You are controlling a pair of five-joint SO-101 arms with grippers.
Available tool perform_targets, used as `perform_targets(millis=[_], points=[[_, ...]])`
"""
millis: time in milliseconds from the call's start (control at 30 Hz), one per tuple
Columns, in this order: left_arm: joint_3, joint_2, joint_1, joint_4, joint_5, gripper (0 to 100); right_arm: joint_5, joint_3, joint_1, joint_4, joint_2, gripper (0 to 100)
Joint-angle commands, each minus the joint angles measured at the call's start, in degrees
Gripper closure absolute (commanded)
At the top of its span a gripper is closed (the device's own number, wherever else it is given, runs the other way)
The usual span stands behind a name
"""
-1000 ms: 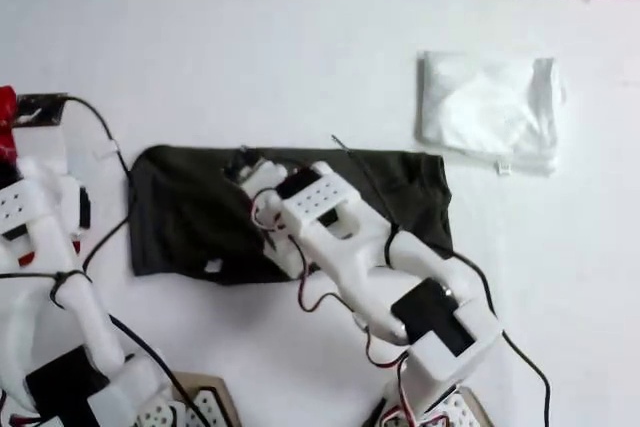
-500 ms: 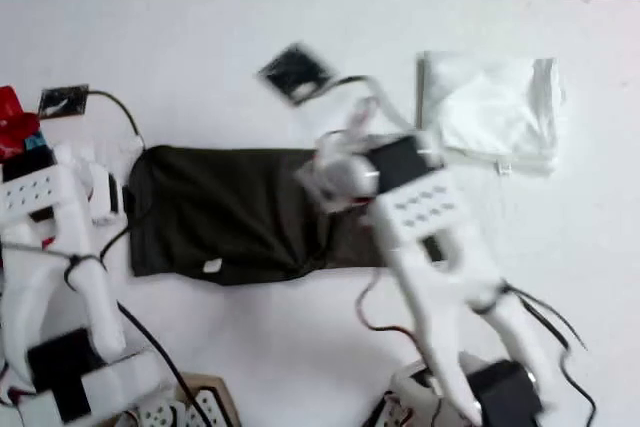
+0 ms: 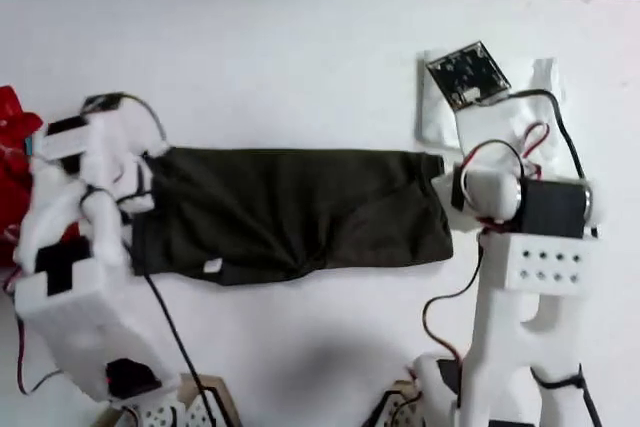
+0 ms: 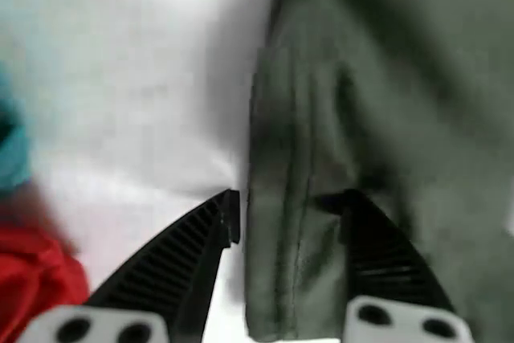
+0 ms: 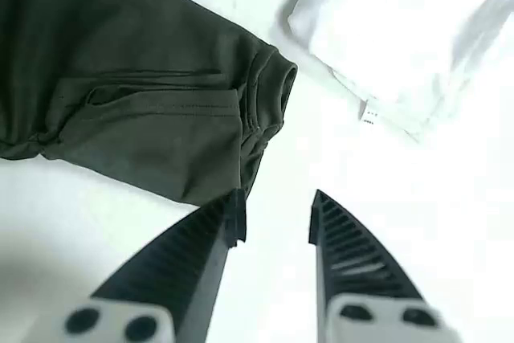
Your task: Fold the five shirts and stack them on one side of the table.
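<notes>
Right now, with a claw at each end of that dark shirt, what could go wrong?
1. The left gripper, open, straddles only the bunched edge of the dark shirt; it might pinch one layer and pull the fold apart.
2. The right gripper, open, hangs over the table beside the collar end, near the folded white shirt; it may miss the cloth or nudge that shirt.

White table (image 3: 250,47): dark shirt (image 3: 300,212), white shirt (image 5: 401,30)
</notes>
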Motion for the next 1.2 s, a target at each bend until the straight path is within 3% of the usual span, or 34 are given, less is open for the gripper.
perform_targets(millis=[0,233,433,600,700,900,1167], points=[[-4.35,3.08,3.69,1.49,2.73,77,0.44,-2.20,0.92,0.66,-3.38,86.5],[-11.47,10.99,4.66,6.07,3.52,77,2.11,4.84,2.59,2.15,-8.92,86.5],[-17.19,15.56,7.12,10.37,2.99,77,4.22,17.49,3.03,-3.65,-14.73,86.5],[-19.12,18.81,7.65,12.84,-2.37,80,4.22,22.33,3.03,-4.79,-17.71,86.5],[-19.82,19.52,4.75,13.80,-3.60,97,4.57,24.88,5.58,-6.11,-18.42,86.5],[-22.73,19.08,-5.36,14.86,-8.44,97,4.57,33.05,17.80,-16.40,-18.33,86.5],[-44.09,18.99,-12.57,29.10,-12.92,97,4.31,50.02,23.52,-33.19,-17.98,86.5]])
